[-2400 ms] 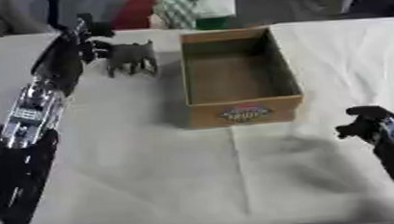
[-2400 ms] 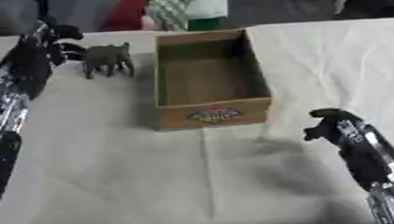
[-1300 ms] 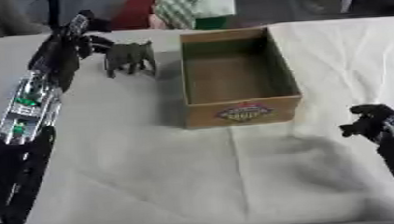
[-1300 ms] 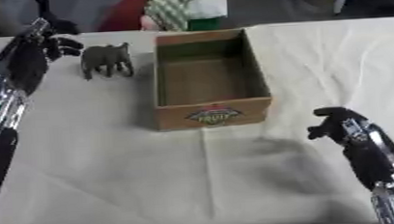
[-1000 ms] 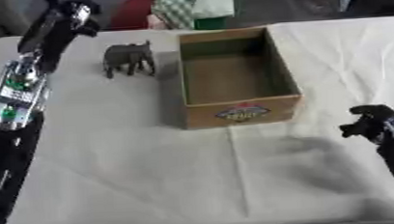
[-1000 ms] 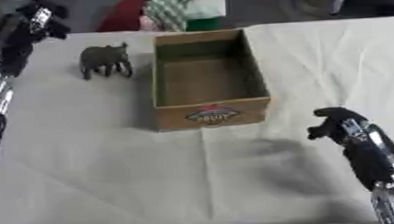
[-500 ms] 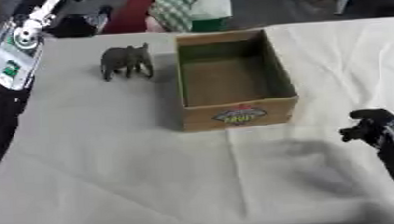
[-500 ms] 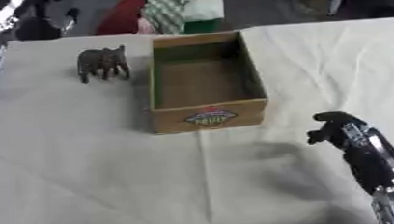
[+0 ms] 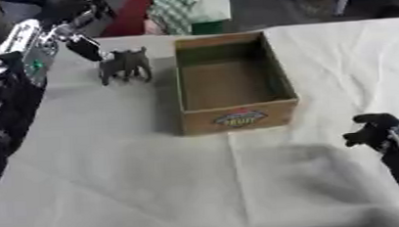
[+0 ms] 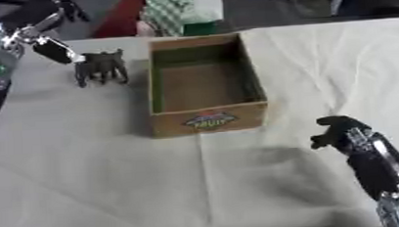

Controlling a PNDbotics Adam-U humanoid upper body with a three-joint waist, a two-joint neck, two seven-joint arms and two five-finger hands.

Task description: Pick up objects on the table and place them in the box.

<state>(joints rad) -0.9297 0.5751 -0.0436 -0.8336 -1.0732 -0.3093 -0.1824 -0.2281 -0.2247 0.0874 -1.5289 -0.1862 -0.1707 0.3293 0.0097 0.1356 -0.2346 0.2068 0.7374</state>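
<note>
A small dark grey toy elephant (image 9: 125, 65) stands on the white cloth, left of the box. The open cardboard box (image 9: 235, 116) sits mid-table with a label on its front wall and nothing visible inside. My left hand (image 9: 76, 20) hovers at the far left corner, just up and left of the elephant. It is open, and one dark finger (image 9: 86, 47) stretches down close to the animal's rump; I cannot tell whether it touches. My right hand (image 10: 337, 129) hovers at the right, fingers curled on nothing.
Beyond the table's far edge lie a green checked bundle (image 9: 186, 9) and something red (image 9: 129, 16). My left arm (image 9: 9, 96) runs along the left side of the cloth. White cloth (image 9: 137, 177) stretches between the box and the front edge.
My left hand moved and turned beside the elephant, and now one finger reaches back down near the toy. The elephant, box and right hand have stayed put.
</note>
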